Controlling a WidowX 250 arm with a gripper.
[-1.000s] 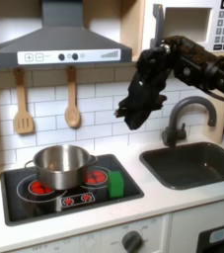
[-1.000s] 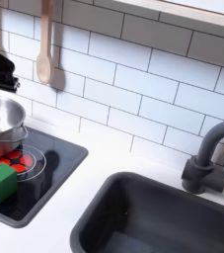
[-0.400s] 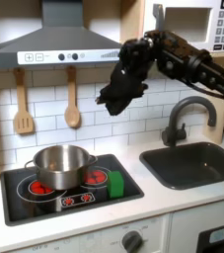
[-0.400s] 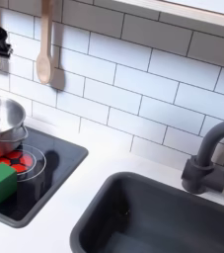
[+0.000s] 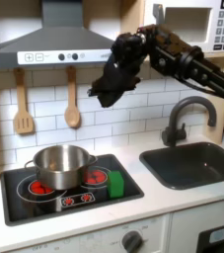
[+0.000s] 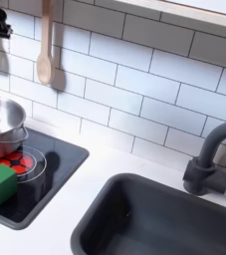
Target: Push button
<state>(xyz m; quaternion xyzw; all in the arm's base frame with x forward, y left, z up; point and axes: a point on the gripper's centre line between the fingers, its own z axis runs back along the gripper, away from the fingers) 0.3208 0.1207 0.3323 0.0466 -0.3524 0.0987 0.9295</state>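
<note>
A: What's close to us?

B: The stove (image 5: 69, 193) with its red rings, and a green block (image 5: 115, 184) sitting on it. Just behind is a shiny pot (image 5: 61, 164). I can't see anything inside the pot. The sink (image 5: 194, 163) beside the stove looks empty too.

A: And farther back?

B: A wooden spatula and a wooden spoon hang on the white tile wall. Above them is the grey hood (image 5: 54, 44) with a row of little buttons (image 5: 68, 56) on its front. That's where the button to push is.

A: What did the arm just do?

B: A second ago the gripper (image 5: 104, 95) was lower and nearer the tap (image 5: 186, 117). Now it has gone up and over toward the first exterior view's left, so it hangs just under the hood's edge, near the buttons but not touching.

A: Is its hand open?

B: I can't tell. It's a dark blob. It doesn't seem to carry anything.

A: So the push?

B: Not done yet, I think. It's getting close.
</note>
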